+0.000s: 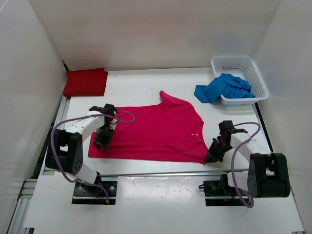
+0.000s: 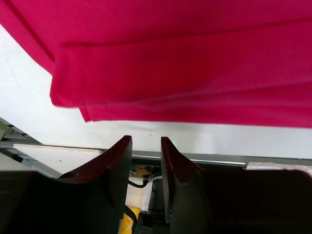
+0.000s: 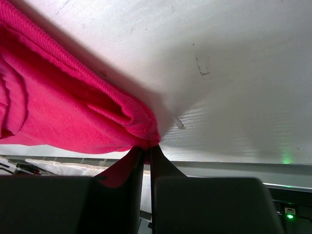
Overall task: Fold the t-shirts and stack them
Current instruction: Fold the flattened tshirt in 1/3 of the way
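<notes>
The bright pink t-shirt [image 1: 156,131] lies spread on the white table, partly folded along its near edge. My left gripper [image 1: 102,145] hovers at the shirt's near left corner. In the left wrist view its fingers [image 2: 146,139] stand a little apart with nothing between them, and the doubled pink hem [image 2: 195,63] lies just beyond the tips. My right gripper [image 1: 210,158] is shut on the shirt's near right corner, and the ribbed pink fabric [image 3: 58,112] bunches at its tips [image 3: 147,147]. A folded dark red t-shirt [image 1: 85,82] rests at the back left. The blue t-shirt [image 1: 224,87] hangs crumpled out of the basket.
A white mesh basket [image 1: 253,68] stands at the back right against the wall. White walls close in the table on three sides. A metal rail [image 1: 161,173] runs along the table's near edge, just in front of both arm bases.
</notes>
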Robot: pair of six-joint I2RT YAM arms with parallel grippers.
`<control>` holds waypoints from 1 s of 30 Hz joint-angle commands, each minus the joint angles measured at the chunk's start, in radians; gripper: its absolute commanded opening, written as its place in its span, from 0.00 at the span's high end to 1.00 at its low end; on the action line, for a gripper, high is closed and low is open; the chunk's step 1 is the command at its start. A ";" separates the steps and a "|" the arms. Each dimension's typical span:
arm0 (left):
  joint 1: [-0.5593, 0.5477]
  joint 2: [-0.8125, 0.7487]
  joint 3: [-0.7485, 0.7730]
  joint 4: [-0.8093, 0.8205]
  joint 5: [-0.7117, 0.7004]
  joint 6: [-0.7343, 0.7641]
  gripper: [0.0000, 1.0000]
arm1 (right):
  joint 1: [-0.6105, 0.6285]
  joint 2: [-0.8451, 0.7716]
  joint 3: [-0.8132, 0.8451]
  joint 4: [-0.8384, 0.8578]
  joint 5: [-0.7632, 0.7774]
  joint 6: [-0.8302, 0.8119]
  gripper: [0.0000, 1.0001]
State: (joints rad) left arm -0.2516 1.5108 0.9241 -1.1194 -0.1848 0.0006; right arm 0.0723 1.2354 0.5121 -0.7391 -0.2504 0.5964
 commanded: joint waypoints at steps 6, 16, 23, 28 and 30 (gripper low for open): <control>0.055 0.129 0.062 0.102 -0.048 -0.001 0.56 | -0.003 -0.011 -0.012 -0.005 0.046 -0.006 0.92; 0.175 0.262 0.234 0.075 -0.015 -0.001 0.36 | -0.003 -0.011 -0.021 -0.005 0.046 -0.006 0.92; 0.238 0.309 0.286 0.055 -0.002 -0.001 0.35 | -0.003 -0.011 -0.021 -0.005 0.037 -0.006 0.88; 0.077 0.067 0.360 0.150 -0.051 -0.001 0.35 | -0.003 -0.030 -0.021 -0.005 0.046 -0.006 0.80; -0.068 -0.041 0.369 0.211 -0.041 -0.001 0.35 | -0.003 -0.030 -0.012 -0.005 0.046 -0.006 0.80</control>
State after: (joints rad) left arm -0.1516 1.6829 1.2251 -1.0126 -0.2302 -0.0006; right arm 0.0723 1.2167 0.5068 -0.7380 -0.2443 0.5964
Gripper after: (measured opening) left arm 0.653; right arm 0.195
